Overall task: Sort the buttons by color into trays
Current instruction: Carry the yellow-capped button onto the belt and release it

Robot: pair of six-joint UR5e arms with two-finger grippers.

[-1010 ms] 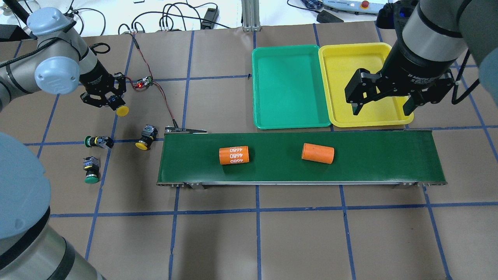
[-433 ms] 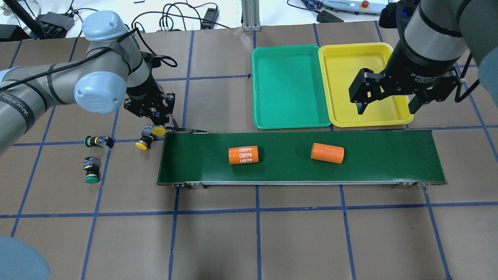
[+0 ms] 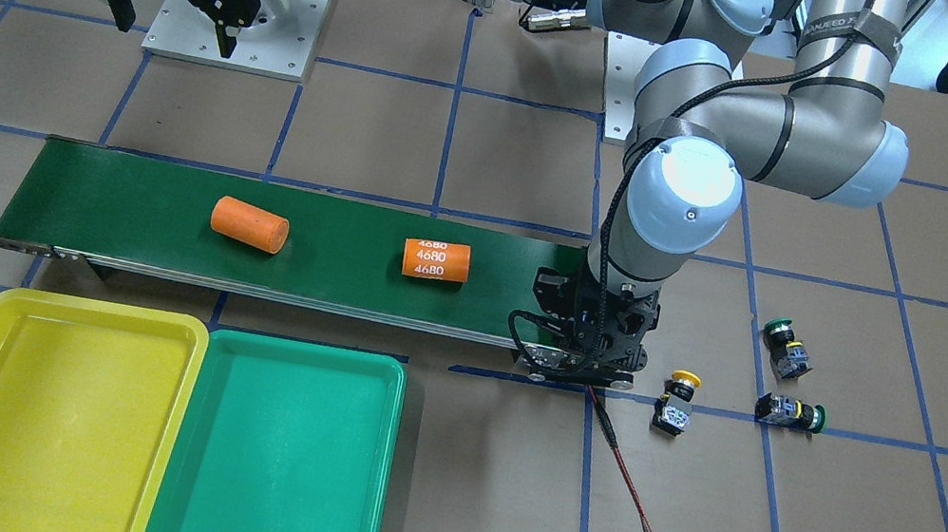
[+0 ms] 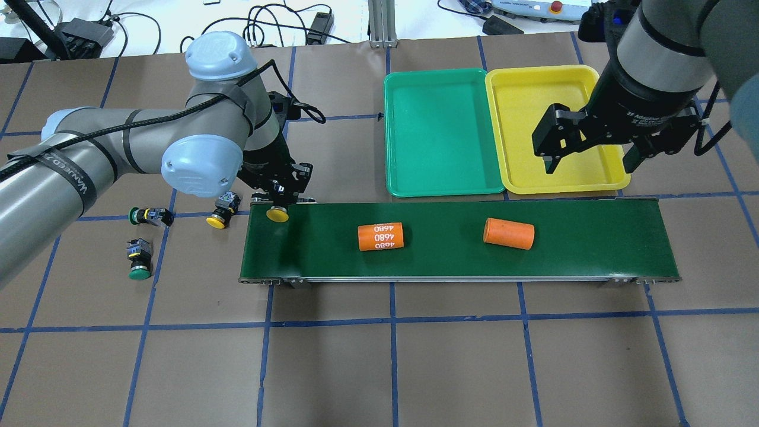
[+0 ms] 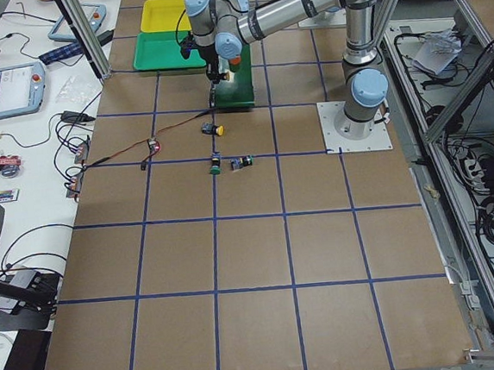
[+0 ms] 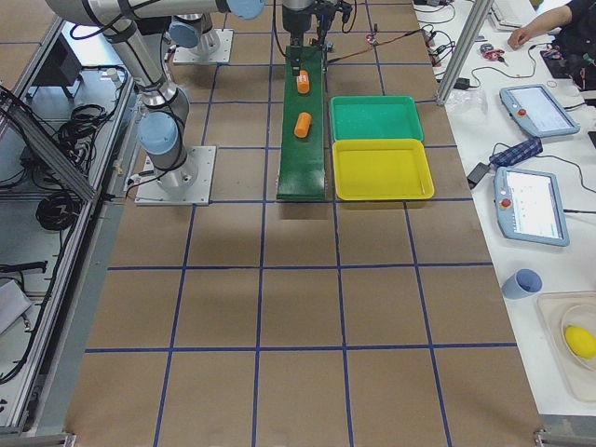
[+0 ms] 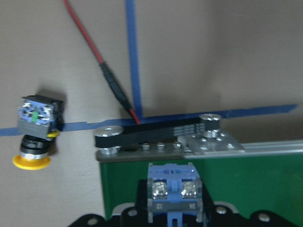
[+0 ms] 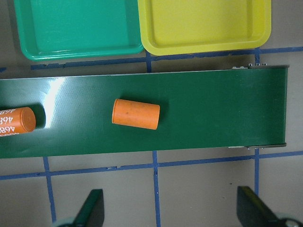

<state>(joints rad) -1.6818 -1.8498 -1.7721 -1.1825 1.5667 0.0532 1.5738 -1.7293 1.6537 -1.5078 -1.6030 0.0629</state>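
Nearest, open table (image 4: 415,367) on the robot's side of everything, free for travel. On the left, nearest green button (image 4: 139,262) and second green button (image 4: 148,216) on their sides, well apart from either arm. Just beyond, loose yellow button (image 4: 220,212) just beside the left end of the conveyor belt (image 4: 450,261) and close under the left arm: likely to be knocked by a low sideways sweep. Over that same end, left fingers (image 4: 276,200) clamped on the held yellow button (image 4: 277,214), low above the belt. Main hazard, by judgement: release too near the end, with a roll of the round cap off the edge or onto the end bracket (image 7: 161,137); also a snag on the red wire (image 7: 113,90) right beside it. Rightward on the belt, marked orange cylinder (image 4: 380,236) and plain orange cylinder (image 4: 509,233), well apart from the button but in its path. Right fingers (image 4: 548,161) spread wide and empty high above the belt's near edge; farthest, the yellow tray (image 4: 533,70), rim to rim with the green tray (image 4: 391,136): risk of a drop across the shared rim into the wrong colour.
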